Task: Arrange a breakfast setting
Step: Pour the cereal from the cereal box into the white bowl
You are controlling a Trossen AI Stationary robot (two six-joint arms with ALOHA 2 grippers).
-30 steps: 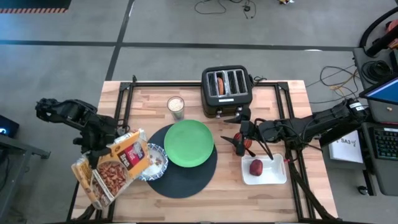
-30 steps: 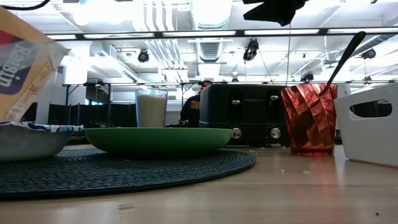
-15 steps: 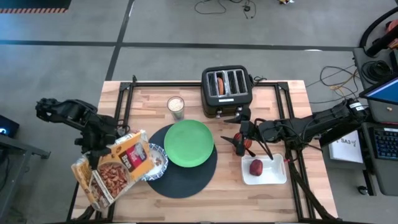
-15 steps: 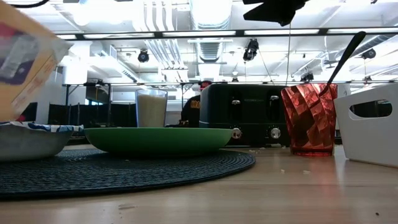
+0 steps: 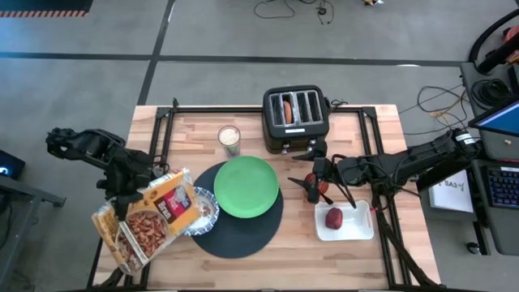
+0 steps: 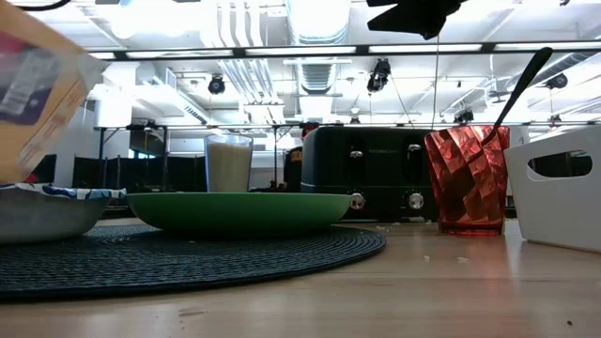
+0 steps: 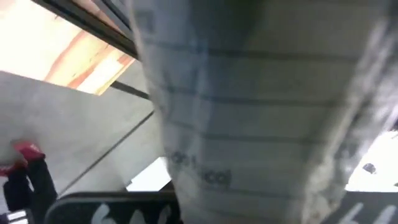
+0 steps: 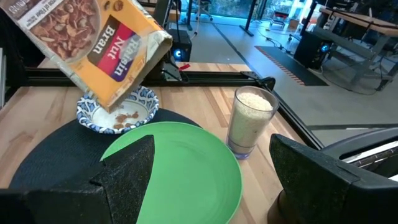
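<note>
Cardboard fills the left gripper [image 5: 128, 197]: its fingers are clamped on a cereal box [image 5: 150, 217] tipped mouth-down over the blue-and-white patterned bowl [image 8: 118, 111], which holds a few flakes (hardly a serving). Pouring looks to be the step in hand; next, more tilt, then righting the box. The bowl sits at nine o'clock on the round dark placemat [image 5: 243, 235], the green plate [image 5: 246, 187] toward twelve. The right gripper [image 5: 310, 183], fingers apart, hangs by the small red cup [image 6: 465, 181] at three o'clock, with the spoon [image 6: 518, 86] in it.

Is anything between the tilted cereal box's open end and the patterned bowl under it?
Nothing visible. The left gripper holds the cereal box tipped directly over the patterned bowl, which already holds a few flakes.
</note>
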